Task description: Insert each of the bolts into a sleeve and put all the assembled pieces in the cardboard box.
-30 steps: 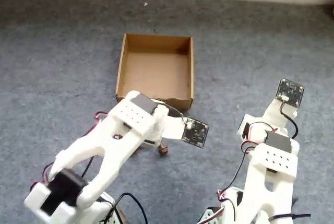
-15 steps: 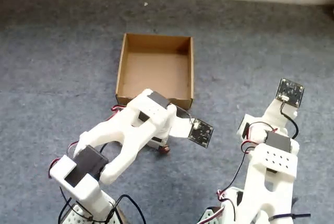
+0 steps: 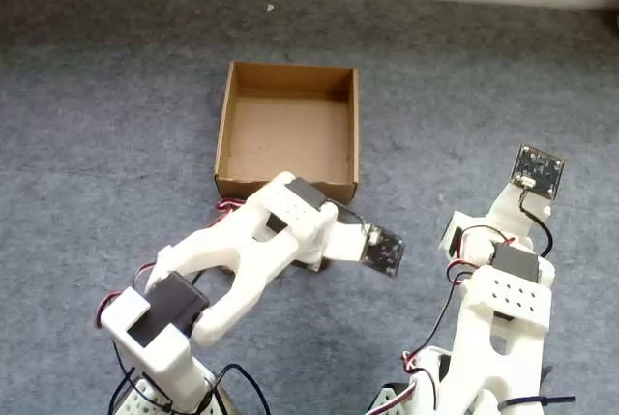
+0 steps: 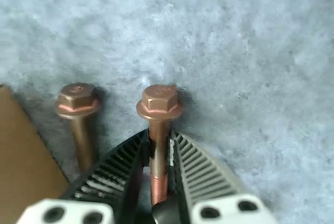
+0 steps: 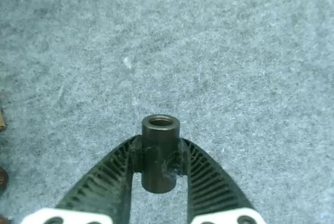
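- The left gripper (image 4: 158, 139) is closed on a copper-coloured bolt (image 4: 158, 110). The shank is clamped between the two fingers and the hexagonal head stands free in front of them.
- This bolt is found just beside the near wall of the cardboard box (image 3: 288, 136), outside it, on the grey carpet (image 3: 116, 96). Whether it is already lifted from the carpet cannot be told.
- The right gripper (image 5: 159, 146) is closed on a dark sleeve (image 5: 159, 157), which is held upright with its open bore towards the camera. The right arm (image 3: 503, 294) is placed well apart from the box, on its right side and nearer to the robot.
- The step in hand is judged to be the bringing of the bolt to the sleeve. The grip should be kept firm and the bolt should be raised straight before it is carried away from the box.
- The shank should be lined up with the bore before any push is given, and the sleeve should be kept steady meanwhile. Little shank seems to be free behind the fingers, so a regrip may be needed.
- A second bolt (image 4: 78, 110) lies just beside the held one, between it and the box wall (image 4: 21, 151). It could be knocked or dragged if the gripper is swung sideways.
- The box is empty, so no assembled piece is yet delivered.
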